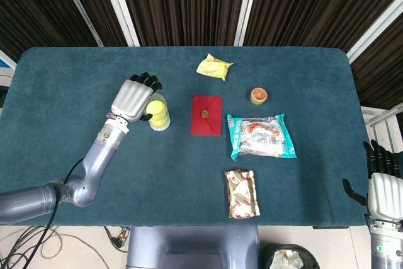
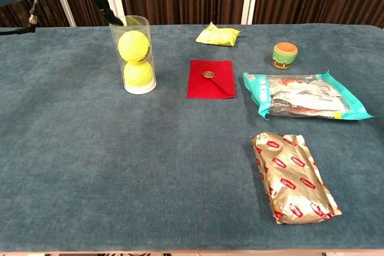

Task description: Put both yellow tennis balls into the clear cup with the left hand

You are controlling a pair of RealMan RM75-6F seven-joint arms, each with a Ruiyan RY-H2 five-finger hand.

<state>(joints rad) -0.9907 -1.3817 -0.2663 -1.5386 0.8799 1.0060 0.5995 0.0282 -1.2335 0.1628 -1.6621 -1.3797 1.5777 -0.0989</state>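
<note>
The clear cup (image 2: 133, 55) stands upright on the left half of the blue table. Two yellow tennis balls sit stacked inside it, the upper ball (image 2: 133, 47) resting on the lower ball (image 2: 138, 74). In the head view my left hand (image 1: 134, 97) hovers just left of and above the cup (image 1: 158, 113), its dark fingers spread over the rim and holding nothing. My right hand (image 1: 383, 188) hangs off the table's lower right corner with its fingers extended and empty.
A red envelope (image 1: 206, 115) lies right of the cup. Further right are a small orange and green pot (image 1: 259, 96) and a teal-edged snack bag (image 1: 260, 136). A yellow packet (image 1: 214, 66) lies at the back, and a gold and red packet (image 1: 242, 193) lies near the front edge.
</note>
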